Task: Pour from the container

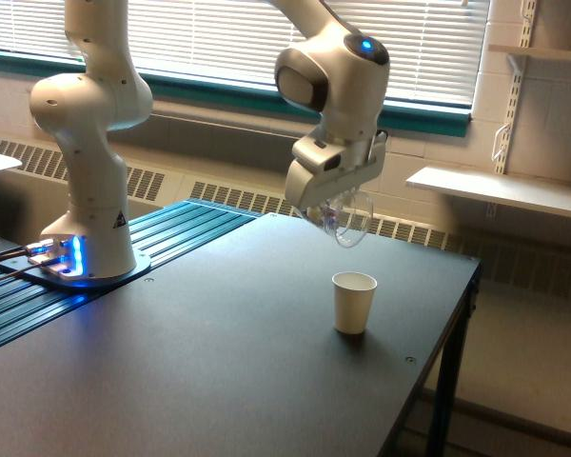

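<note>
Gripper (335,211) clamped on the container (348,217), a small clear plastic cup. Cup is tipped over hard, mouth pointing down and toward the exterior view's right. Small dark bits show faintly through the wall near the gripper end (too blurry to tell whether anything is leaving the rim). Fingertips are mostly hidden behind the cup and the hand housing, so the exact jaw gap is not readable, but the cup is carried in the air by the hand alone.

Container hangs above the table (219,362), well clear of its surface. It sits above the paper cup (353,302) and a little to the exterior view's left of it, not touching, open air between them.

Paper cup: cream-white, upright, mouth open, alone on the dark tabletop near the table's right edge in the exterior view. Can't see inside it.

Arm base (84,249) is bolted on a blue ribbed platform (162,249) at the exterior view's left, blue light lit at its foot. Behind: window blinds (200,38), a wall shelf (500,190) at right.
</note>
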Motion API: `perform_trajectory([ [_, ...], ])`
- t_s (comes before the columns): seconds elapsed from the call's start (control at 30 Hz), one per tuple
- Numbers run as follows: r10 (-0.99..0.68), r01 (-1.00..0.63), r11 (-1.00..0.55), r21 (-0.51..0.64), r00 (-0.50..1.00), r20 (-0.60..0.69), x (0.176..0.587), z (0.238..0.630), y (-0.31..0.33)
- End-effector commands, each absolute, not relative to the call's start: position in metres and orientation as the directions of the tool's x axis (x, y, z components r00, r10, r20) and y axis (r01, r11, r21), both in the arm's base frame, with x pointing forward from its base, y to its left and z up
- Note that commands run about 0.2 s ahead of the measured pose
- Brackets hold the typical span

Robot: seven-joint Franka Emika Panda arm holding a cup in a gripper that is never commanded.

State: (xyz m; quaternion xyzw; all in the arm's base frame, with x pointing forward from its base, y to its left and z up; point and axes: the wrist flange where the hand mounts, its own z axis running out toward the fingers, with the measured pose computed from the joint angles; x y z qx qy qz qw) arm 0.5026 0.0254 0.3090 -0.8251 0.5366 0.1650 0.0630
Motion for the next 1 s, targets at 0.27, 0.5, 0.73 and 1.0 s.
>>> perform_trajectory([
  [0.27,-0.820,-0.910,-0.401,0.102,0.308,-0.482,0.511,0.297,0.050],
  [0.5,-0.801,-0.918,-0.381,0.113,0.267,-0.535,0.516,0.294,0.046],
  [0.73,-0.794,-0.928,-0.352,0.123,0.226,-0.565,0.521,0.293,0.037],
  [1.0,-0.795,-0.937,-0.326,0.127,0.198,-0.574,0.524,0.294,0.024],
])
